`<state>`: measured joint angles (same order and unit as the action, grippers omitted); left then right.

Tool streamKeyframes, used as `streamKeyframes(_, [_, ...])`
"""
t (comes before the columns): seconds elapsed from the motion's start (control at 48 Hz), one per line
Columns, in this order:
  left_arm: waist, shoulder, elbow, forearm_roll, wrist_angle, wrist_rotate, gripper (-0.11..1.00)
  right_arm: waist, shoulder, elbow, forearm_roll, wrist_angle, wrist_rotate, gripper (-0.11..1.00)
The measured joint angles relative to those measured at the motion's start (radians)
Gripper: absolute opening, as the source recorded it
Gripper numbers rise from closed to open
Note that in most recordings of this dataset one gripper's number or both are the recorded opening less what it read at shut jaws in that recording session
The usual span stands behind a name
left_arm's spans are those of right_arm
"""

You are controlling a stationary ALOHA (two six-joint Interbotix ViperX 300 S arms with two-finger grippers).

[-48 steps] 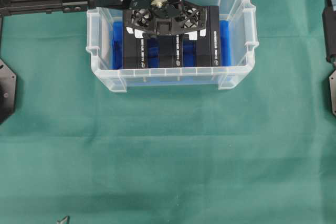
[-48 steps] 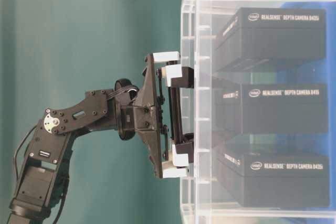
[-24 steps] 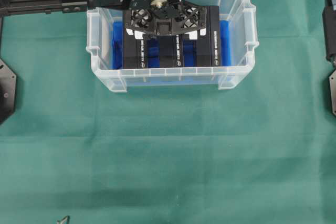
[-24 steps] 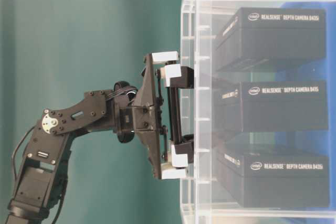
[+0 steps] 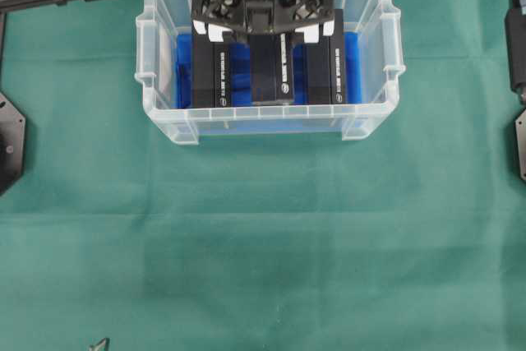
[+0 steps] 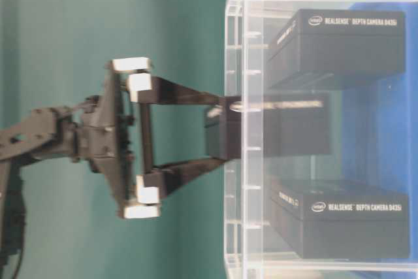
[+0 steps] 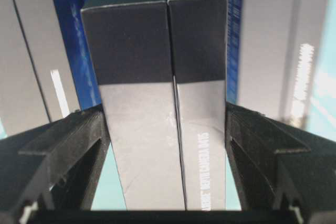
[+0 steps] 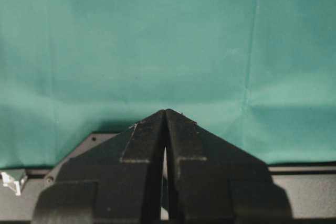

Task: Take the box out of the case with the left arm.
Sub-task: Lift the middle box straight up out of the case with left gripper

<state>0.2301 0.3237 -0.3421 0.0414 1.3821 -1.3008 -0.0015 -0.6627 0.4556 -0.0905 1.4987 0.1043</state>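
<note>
The case (image 5: 271, 122) is a clear bin with a blue bottom, standing at the far middle of the green cloth. Three black boxes stand in it side by side. My left gripper (image 5: 265, 34) is shut on the middle box (image 5: 271, 67), one finger on each long side. In the table-level view the box (image 6: 281, 125) is raised, its gripped end just past the case rim (image 6: 234, 63). The left wrist view shows the box (image 7: 157, 103) squeezed between the black fingers (image 7: 79, 140). My right gripper (image 8: 166, 114) is shut on nothing, over bare cloth.
Two more black boxes (image 5: 205, 71) (image 5: 325, 67) stay on the case bottom on either side of the lifted one. The right arm (image 5: 518, 39) is parked at the right edge. Black base plates (image 5: 10, 141) lie at both table sides.
My left gripper has pulled up and away from the case rim with the middle box in it. The box's end now stands past the rim. The other two boxes and the right arm are still.
</note>
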Motion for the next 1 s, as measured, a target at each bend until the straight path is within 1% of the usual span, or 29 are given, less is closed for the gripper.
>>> streamKeyframes(0.354, [0.015, -0.06, -0.173, 0.005, 0.144, -0.005, 0.63, 0.0, 0.002, 0.0, -0.014, 0.0, 0.0, 0.0])
streamKeyframes(0.479, [0.015, -0.064, -0.21, 0.005, 0.19, -0.003, 0.63, 0.0, 0.002, 0.0, -0.02, 0.002, 0.0, 0.0])
streamKeyframes(0.604, [0.015, -0.064, -0.219, 0.005, 0.212, -0.003, 0.63, 0.0, 0.002, 0.0, -0.021, 0.002, 0.0, 0.0])
streamKeyframes(1.0, [0.017, -0.064, -0.221, 0.003, 0.215, -0.002, 0.63, 0.0, 0.002, 0.0, -0.023, 0.0, 0.0, 0.0])
